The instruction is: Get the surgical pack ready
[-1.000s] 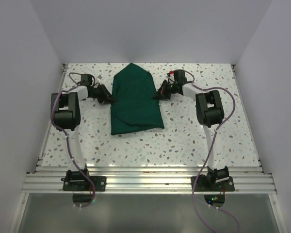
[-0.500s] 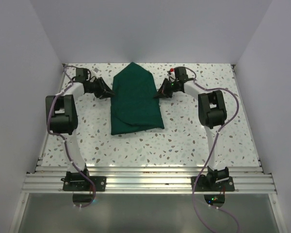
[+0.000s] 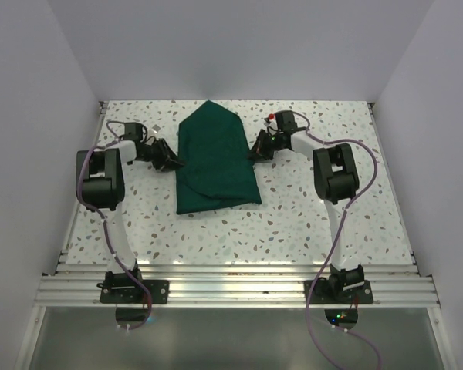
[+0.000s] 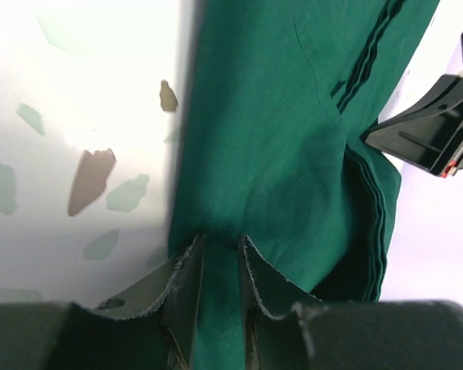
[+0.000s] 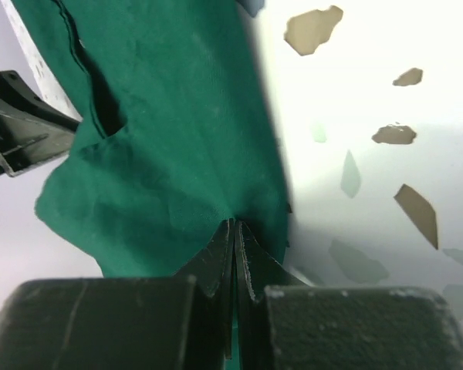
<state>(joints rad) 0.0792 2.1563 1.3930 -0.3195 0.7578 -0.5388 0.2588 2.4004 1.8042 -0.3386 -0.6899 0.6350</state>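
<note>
The surgical pack (image 3: pixel 216 162) is a dark green drape, folded to a point at the far end, lying mid-table. My left gripper (image 3: pixel 174 160) is at its left edge. In the left wrist view its jaws (image 4: pixel 218 240) stand a little apart, and a fold of green cloth (image 4: pixel 278 139) fills the gap and puckers at the tips. My right gripper (image 3: pixel 255 150) is at the drape's right edge. In the right wrist view its jaws (image 5: pixel 233 223) are pressed together on the cloth's (image 5: pixel 177 139) border.
The speckled tabletop (image 3: pixel 293 223) is walled by white panels at the back and both sides. A metal rail (image 3: pixel 231 289) runs along the near edge and carries both arm bases. Each wrist view shows the other gripper beyond the drape.
The left gripper stayed at the drape's left edge, opening a little, and now has cloth between its jaws. The right gripper stayed shut on the right edge.
</note>
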